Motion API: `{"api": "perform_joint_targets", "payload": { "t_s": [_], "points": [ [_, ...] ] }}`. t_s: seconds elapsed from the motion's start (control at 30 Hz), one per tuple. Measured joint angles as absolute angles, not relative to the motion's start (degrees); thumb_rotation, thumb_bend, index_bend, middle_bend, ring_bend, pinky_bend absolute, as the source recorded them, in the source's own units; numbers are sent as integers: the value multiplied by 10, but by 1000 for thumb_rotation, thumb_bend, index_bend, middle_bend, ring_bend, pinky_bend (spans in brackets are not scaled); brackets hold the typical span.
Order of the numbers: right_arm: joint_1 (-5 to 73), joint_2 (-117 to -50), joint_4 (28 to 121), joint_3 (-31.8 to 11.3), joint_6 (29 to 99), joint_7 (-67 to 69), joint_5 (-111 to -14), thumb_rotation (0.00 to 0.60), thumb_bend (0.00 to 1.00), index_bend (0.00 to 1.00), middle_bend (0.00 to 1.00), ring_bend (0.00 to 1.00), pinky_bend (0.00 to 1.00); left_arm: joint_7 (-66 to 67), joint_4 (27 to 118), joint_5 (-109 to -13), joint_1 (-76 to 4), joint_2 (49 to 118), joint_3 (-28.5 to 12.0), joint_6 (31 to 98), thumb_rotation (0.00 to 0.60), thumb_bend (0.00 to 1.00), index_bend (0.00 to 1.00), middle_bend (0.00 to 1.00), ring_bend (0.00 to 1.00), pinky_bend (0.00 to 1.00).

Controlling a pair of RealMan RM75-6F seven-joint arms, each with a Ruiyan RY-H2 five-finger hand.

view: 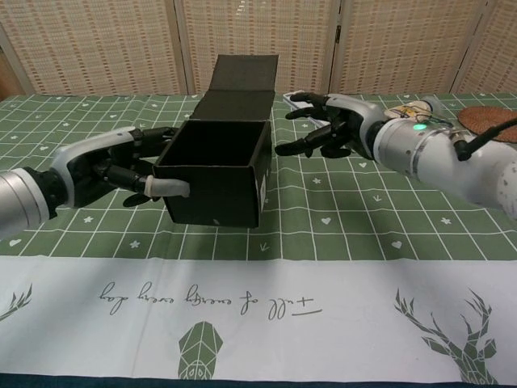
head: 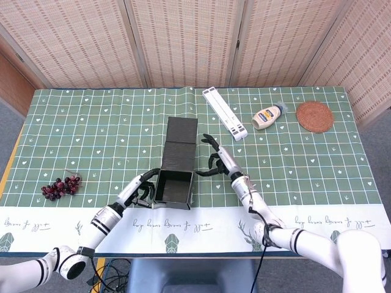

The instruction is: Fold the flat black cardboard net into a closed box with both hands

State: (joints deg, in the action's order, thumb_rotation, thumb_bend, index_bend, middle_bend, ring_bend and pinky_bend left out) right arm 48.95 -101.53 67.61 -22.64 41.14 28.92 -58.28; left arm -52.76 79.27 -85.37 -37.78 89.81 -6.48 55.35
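Note:
The black cardboard box [head: 174,186] [view: 216,182] is open at the top, its walls folded up. Its lid flap [head: 182,137] [view: 242,77] stretches away behind it, rising at a slant. My left hand [head: 142,188] [view: 121,166] grips the box's left front corner, with the thumb across the front wall. The box looks raised off the cloth. To the right of the box, my right hand [head: 217,160] [view: 331,133] has its fingers spread and holds nothing. Its fingertips come close to the right wall; I cannot tell whether they touch.
A bunch of dark grapes [head: 60,186] lies at the left near the front. A white folded stand [head: 225,113] [view: 295,97], a sauce bottle [head: 269,116] and a woven coaster [head: 314,116] [view: 485,121] sit at the back right on the green cloth.

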Motion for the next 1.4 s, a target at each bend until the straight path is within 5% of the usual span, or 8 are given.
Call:
{"api": "perform_joint_targets", "payload": {
  "t_s": [0.37, 0.63, 0.97, 1.2, 1.4],
  "points": [
    [535, -1078, 637, -286, 428, 284, -564, 600, 104, 0, 129, 665, 1000, -507, 815, -870, -397, 893, -48, 537, 600, 119, 351, 350, 652, 852],
    [532, -1041, 708, -300, 414, 315, -588, 600, 24, 0, 160, 665, 1000, -476, 785, -835, -412, 907, -57, 504, 600, 119, 334, 349, 652, 852],
    [530, -929, 817, -265, 315, 312, -651, 600, 0, 0, 211, 665, 1000, -383, 748, -736, -414, 941, -90, 482, 600, 119, 330, 350, 652, 853],
    [552, -915, 819, -235, 308, 242, -664, 600, 0, 0, 213, 668, 1000, -274, 742, -646, -399, 974, -118, 507, 600, 119, 327, 349, 652, 858],
    [575, -926, 799, -211, 335, 136, -647, 600, 0, 0, 216, 672, 1000, -202, 742, -581, -385, 1007, -143, 538, 600, 119, 189, 246, 643, 867]
  ]
}}
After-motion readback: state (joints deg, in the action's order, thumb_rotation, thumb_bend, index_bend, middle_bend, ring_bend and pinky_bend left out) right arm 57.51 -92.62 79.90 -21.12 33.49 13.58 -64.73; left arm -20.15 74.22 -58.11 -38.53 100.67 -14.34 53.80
